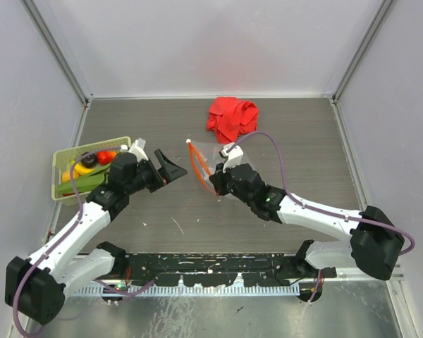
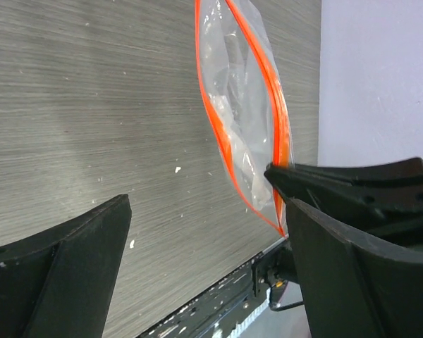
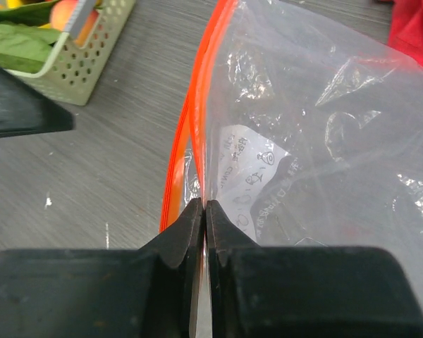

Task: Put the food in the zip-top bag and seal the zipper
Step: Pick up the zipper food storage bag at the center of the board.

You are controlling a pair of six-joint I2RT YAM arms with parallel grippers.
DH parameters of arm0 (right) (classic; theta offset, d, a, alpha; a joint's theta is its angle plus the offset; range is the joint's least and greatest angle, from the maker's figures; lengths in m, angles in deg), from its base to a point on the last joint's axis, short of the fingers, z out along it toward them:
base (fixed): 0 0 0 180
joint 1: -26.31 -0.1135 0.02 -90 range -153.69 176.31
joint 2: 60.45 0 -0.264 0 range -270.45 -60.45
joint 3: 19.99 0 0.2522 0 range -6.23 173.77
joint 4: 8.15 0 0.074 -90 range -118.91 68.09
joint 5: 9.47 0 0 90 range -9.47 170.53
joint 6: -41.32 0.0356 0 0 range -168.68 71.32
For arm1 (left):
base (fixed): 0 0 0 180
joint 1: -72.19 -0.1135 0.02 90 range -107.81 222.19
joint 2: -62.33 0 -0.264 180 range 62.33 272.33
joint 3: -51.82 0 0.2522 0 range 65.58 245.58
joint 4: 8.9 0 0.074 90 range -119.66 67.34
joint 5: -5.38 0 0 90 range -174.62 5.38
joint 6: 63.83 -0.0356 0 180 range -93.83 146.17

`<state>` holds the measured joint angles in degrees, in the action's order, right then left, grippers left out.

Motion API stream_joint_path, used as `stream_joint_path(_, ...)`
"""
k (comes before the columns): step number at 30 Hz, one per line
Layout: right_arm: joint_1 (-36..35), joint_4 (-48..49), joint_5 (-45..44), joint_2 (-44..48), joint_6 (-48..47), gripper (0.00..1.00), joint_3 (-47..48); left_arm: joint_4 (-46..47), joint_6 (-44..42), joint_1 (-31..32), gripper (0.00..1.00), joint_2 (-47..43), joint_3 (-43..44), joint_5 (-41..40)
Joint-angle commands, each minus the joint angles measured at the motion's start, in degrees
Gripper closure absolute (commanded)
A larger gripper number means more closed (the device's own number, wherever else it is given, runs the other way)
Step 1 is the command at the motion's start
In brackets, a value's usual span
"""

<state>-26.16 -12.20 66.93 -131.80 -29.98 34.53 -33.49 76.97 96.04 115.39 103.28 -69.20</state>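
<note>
- The right gripper (image 3: 206,211) has its two black fingers pressed together on the mouth edge of the clear, thin plastic zip-top bag (image 3: 303,141), pinching it right at the thin red-orange zipper strip (image 3: 196,105)
- From above, that bag (image 1: 213,156) sits near the middle of the dark grey wood-grain table (image 1: 268,225), held at its near end by the right gripper (image 1: 215,182), with the zipper strip (image 1: 197,165) running along the side that faces the left arm
- The left wrist view shows the two runs of the zipper strip (image 2: 211,127) bowed apart along the middle and meeting at the ends, so the mouth of the bag (image 2: 243,105) is unsealed; whether the bag rests on the table cannot be told
- The left gripper (image 1: 163,167) hangs just beside the bag's mouth without touching it; its fingers (image 2: 63,267) are spread wide and carry nothing
- The small toy food (image 1: 88,169) lies in the pale green slotted plastic basket (image 1: 60,158) at the left of the table, well apart from the bag: a yellow banana (image 1: 77,169), a red piece (image 1: 106,156), a dark purple piece (image 1: 89,160) and green pods (image 1: 84,183), partly hidden behind the left arm
- No food shows inside the bag
- A crumpled red cloth (image 1: 231,116) lies beyond the bag, near the back of the table
</note>
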Motion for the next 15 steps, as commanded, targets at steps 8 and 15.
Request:
stream_joint_path(8, -0.62, 10.59, 6.01, 3.16, -0.53, 0.88, -2.25, 14.83, 5.97, 4.45, 0.21, 8.44, -0.54, -3.09)
stream_joint_path(15, -0.65, 11.82, 7.21, 2.08, -0.11, 0.88, -2.60, 19.16, 7.76, 5.50, 0.33, 13.51, -0.29, -2.94)
